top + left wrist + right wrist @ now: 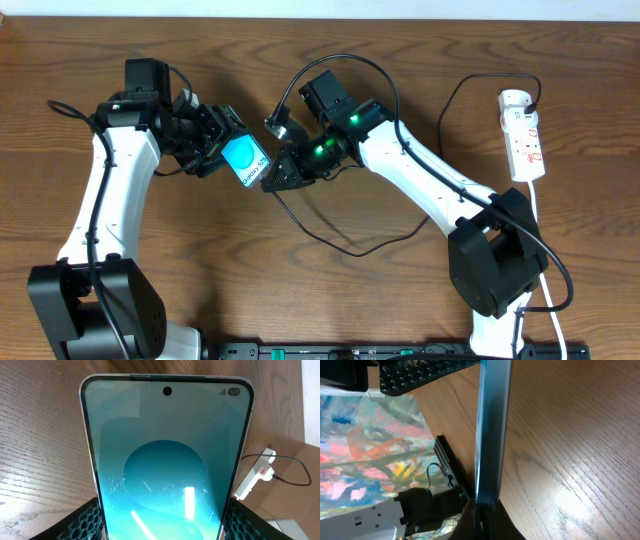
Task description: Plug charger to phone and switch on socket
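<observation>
There is one table [300, 30]. One phone [245, 158] shows left of its middle. One socket [525, 135], a white strip, lies by the right edge, with one white cord [535, 198]. One charger [330, 240], a thin black cable, crosses the middle. Two arms rise from the near edge, the left arm [100, 200] and the right arm [420, 175]. There are two grippers, the left gripper [215, 140] and the right gripper [280, 175].

phone [245, 160]: cyan screen, teal circle mid-screen, silver rim
table [330, 300]: brown wood grain all round the phone
socket [524, 135]: white, red markings; well right of phone
cable [372, 250]: black; below-right of phone
left gripper pads [85, 522]: black, honeycomb pattern; flanking phone
arms [100, 200]: white shells, black joints
lights [352, 122]: green; just right of phone
backdrop [370, 460]: blue, pink, orange blotches; beyond phone's edge
</observation>
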Robot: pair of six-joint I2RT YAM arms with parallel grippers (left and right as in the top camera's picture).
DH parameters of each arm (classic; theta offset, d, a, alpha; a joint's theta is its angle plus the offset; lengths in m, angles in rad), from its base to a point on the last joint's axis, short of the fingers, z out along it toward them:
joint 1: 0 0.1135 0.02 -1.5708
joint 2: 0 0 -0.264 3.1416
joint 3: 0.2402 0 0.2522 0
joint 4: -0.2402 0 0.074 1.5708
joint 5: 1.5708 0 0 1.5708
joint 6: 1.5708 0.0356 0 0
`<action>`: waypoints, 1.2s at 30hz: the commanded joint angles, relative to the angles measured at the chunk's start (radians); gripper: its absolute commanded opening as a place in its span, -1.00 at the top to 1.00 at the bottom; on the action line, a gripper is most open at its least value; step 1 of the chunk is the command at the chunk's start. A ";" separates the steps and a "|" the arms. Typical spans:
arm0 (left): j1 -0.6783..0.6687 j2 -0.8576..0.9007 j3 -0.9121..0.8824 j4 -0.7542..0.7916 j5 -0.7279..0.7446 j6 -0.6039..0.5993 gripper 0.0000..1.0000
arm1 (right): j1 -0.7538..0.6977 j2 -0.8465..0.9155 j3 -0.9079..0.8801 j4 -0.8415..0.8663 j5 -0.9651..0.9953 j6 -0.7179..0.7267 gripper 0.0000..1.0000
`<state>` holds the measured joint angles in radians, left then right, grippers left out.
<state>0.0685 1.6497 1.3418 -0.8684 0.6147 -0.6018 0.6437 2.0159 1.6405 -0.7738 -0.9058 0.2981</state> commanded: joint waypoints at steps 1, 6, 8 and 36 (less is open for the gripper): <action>0.000 -0.002 0.024 -0.009 0.029 0.011 0.86 | 0.005 -0.001 -0.002 0.022 0.017 0.024 0.98; 0.000 -0.002 0.024 -0.009 0.029 0.015 0.86 | 0.005 -0.001 -0.002 0.034 0.018 0.039 0.98; 0.000 -0.002 0.024 -0.009 0.029 0.014 0.86 | 0.005 -0.001 -0.002 0.037 0.018 0.039 0.98; 0.000 -0.002 0.024 -0.013 0.029 0.016 0.85 | 0.005 -0.001 -0.002 0.115 0.089 0.136 0.97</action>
<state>0.0761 1.6497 1.3426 -0.8551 0.6029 -0.6022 0.6521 2.0159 1.6344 -0.6914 -0.8669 0.4126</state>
